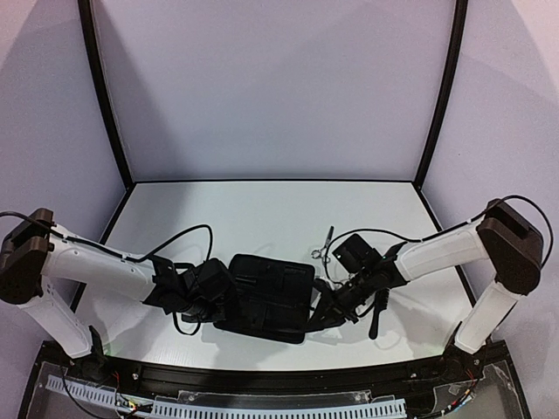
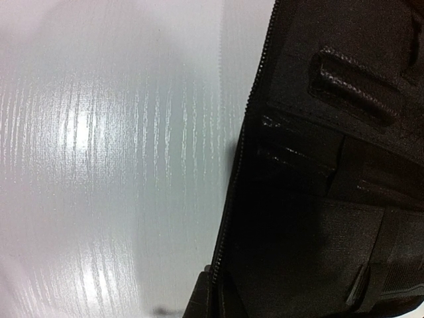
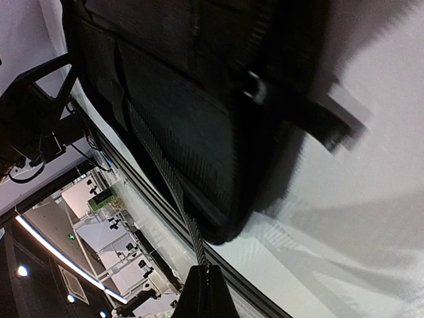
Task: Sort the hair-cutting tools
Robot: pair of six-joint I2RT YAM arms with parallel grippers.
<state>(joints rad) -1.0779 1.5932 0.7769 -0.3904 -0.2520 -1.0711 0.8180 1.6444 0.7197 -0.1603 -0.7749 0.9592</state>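
The flat black zip case [image 1: 271, 295] lies open at the table's near middle. In the left wrist view its inner pockets [image 2: 318, 199] and zipper edge show. My left gripper [image 1: 224, 307] [image 2: 211, 293] is shut on the case's left zipper edge. At the case's right near corner, my right gripper [image 1: 325, 307] [image 3: 209, 291] is shut on a thin black comb, held over the case. One pair of silver scissors [image 1: 321, 248] lies behind the right gripper. A slim black comb [image 1: 376, 316] lies to its right.
The white table [image 1: 262, 218] ends in a black frame rail [image 1: 279, 375] just in front of the case. Black posts and white walls close the back and sides. A black cable [image 1: 188, 236] loops from the left arm over the table.
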